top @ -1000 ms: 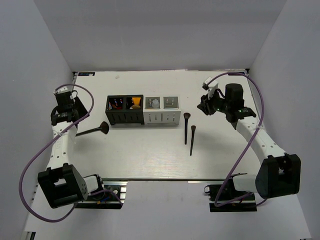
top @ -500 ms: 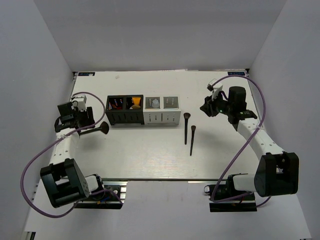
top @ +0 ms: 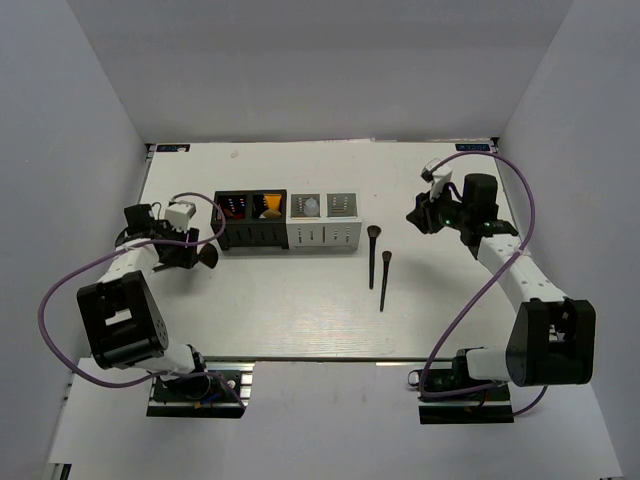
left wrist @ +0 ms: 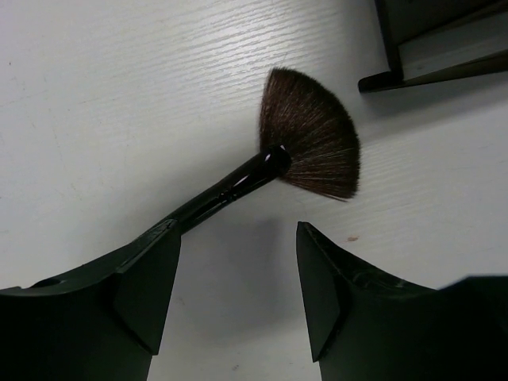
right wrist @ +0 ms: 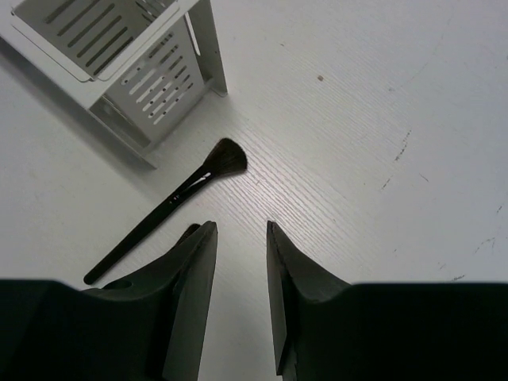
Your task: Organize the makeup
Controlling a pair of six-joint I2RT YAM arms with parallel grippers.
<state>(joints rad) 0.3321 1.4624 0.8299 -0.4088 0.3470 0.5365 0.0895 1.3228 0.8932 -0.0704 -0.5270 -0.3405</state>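
A black fan brush (top: pixel 204 256) lies on the white table left of the black organizer (top: pixel 250 232). In the left wrist view its fanned head (left wrist: pixel 311 144) points away, and its handle runs down-left beside my left finger. My left gripper (top: pixel 186 250) (left wrist: pixel 238 238) is open and low over the table, holding nothing. Two thin black brushes (top: pixel 371 257) (top: pixel 385 280) lie right of the grey-white organizer (top: pixel 326 234). My right gripper (top: pixel 418 216) (right wrist: pixel 240 228) is open and empty; one brush (right wrist: pixel 171 208) lies just beyond its fingertips. The organizer slots hold red sticks (top: pixel 233 205), an orange tube (top: pixel 268 207) and a white piece (top: pixel 311 206).
The two organizers stand side by side at the table's middle back. The grey-white one's corner (right wrist: pixel 139 71) shows in the right wrist view and the black one's corner (left wrist: pixel 444 48) in the left wrist view. Grey walls enclose the table on three sides.
My left arm has swung down and rightward, bringing its gripper low beside the fan brush's handle. My right gripper has shifted slightly to the right. The brushes have not moved.
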